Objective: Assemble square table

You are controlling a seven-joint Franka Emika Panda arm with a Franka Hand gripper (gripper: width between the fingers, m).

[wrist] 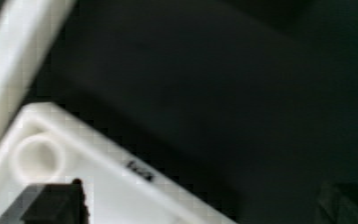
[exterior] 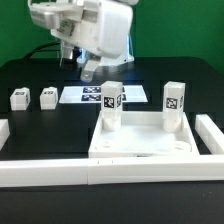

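Observation:
The square table top, a white rimmed tray, lies at the front middle. Two white tagged legs stand upright at its far corners, one towards the exterior view's left and one towards the right. Two more legs lie loose on the black table at the exterior view's left. My gripper hangs above the table behind the tray, touching nothing. In the wrist view the gripper is open and empty, with one dark finger over a tray corner that has a round socket.
The marker board lies flat behind the tray. Long white border rails run along the front, the exterior view's right and left edge. One rail also shows in the wrist view.

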